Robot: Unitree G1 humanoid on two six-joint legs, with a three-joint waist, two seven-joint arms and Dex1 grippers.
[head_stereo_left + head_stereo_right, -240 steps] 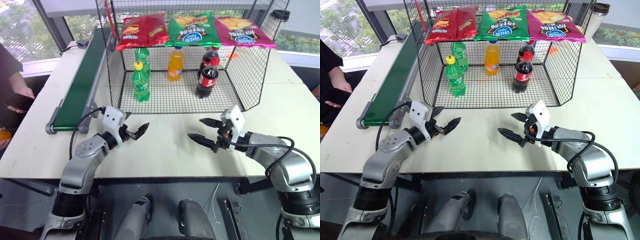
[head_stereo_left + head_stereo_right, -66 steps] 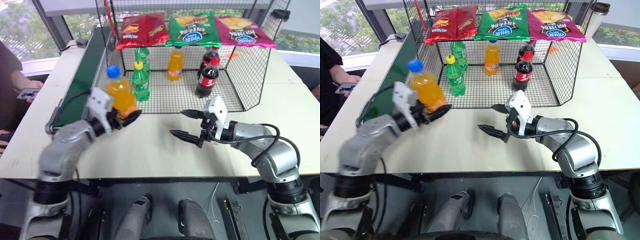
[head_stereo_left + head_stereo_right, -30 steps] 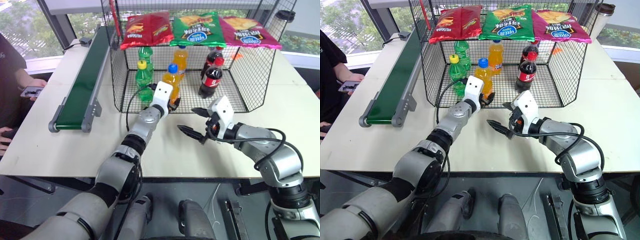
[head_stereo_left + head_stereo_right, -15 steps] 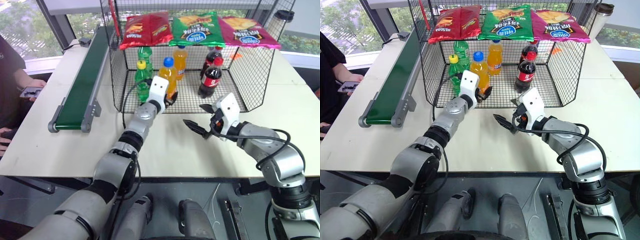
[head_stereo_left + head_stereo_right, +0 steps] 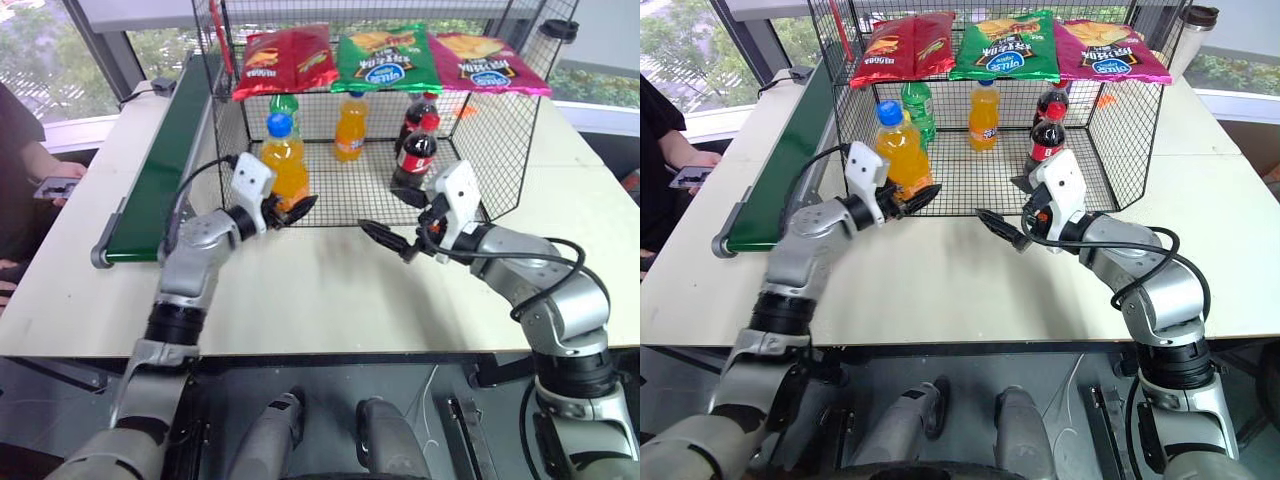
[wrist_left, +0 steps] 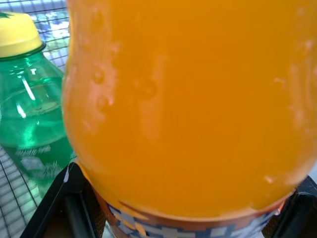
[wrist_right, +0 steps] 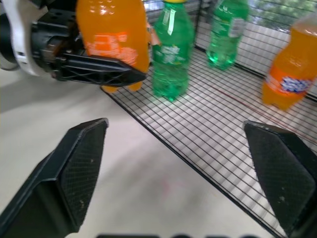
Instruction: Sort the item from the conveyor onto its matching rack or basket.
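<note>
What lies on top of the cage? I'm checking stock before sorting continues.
Three snack bags lie on the cage roof: a red bag, a green bag and a pink bag. Their undersides are hidden.

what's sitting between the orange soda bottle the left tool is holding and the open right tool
Nothing stands there. In the right eye view, bare white tabletop and the black wire cage's front floor edge separate the blue-capped orange soda bottle, left tool, and right tool.

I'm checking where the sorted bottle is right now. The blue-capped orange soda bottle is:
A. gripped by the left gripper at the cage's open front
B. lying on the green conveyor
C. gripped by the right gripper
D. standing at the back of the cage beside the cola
A: the left gripper is clamped on the orange soda bottle at the open front edge of the wire cage, while the right gripper is open and holds nothing.
</note>
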